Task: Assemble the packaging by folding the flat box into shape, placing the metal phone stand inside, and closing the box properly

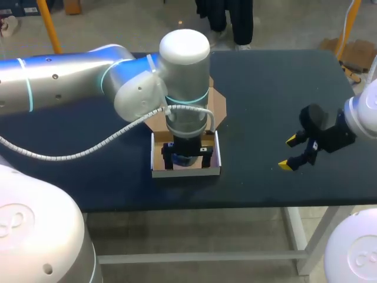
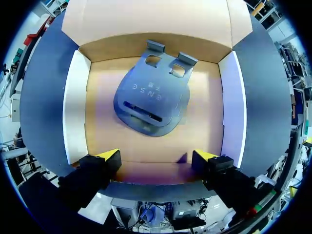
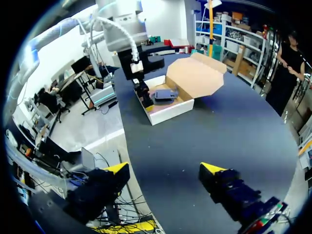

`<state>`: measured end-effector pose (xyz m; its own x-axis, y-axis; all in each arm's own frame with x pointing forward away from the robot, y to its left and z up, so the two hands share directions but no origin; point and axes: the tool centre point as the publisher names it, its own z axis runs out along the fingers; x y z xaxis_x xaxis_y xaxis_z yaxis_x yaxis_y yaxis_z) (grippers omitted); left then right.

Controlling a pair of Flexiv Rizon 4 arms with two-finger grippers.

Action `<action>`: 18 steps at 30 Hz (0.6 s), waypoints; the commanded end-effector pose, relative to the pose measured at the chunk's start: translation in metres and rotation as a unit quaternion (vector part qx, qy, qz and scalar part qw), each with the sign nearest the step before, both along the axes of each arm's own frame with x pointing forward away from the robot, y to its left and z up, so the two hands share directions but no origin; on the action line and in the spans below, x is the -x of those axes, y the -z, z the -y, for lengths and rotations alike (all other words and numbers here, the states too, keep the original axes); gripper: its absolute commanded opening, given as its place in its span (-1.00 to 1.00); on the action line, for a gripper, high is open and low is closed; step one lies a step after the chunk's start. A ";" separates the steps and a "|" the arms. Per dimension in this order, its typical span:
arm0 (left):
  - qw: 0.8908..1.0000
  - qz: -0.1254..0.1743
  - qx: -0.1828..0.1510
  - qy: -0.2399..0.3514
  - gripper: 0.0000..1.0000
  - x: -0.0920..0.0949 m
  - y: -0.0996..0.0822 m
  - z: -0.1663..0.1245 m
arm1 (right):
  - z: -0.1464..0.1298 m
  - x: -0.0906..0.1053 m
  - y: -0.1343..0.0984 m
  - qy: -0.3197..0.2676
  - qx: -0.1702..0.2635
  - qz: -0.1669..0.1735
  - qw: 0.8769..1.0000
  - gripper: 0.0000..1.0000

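Head view: left arm (image 1: 147,82) hides stand (image 2: 148,100), most of box (image 1: 186,172) interior, lid (image 1: 220,105) middle. Left wrist view: lid cut off by rim.

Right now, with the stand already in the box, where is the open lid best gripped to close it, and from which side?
Probably its free tapered edge, farthest from the hinge: the lid lies folded back behind the box, so the open right hand could come in from the right.

Light is bright and even, from overhead. The left arm (image 1: 59,76) carries soft white glare on its shell, while the dark table (image 1: 277,88) stays matte. Inside the box (image 2: 102,141) a faint shadow lies beside the stand (image 2: 148,100).
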<state>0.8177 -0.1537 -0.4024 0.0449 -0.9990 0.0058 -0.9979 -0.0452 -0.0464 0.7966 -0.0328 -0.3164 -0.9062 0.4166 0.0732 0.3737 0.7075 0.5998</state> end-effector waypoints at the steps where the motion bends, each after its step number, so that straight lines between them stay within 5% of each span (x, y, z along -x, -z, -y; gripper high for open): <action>1: 1.000 0.009 0.000 0.008 1.00 0.014 -0.003 -0.002 | 0.002 0.001 -0.001 -0.001 -0.003 0.000 1.000 1.00; 18: 1.000 0.015 -0.007 0.015 1.00 0.047 -0.005 -0.002 | 0.002 0.001 -0.001 -0.001 -0.003 0.000 1.000 1.00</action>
<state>0.7739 -0.1520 -0.3999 0.0123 -0.9999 -0.0024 -0.9978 -0.0121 -0.0647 0.7966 -0.0328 -0.3164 -0.9062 0.4165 0.0732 0.3737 0.7075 0.5998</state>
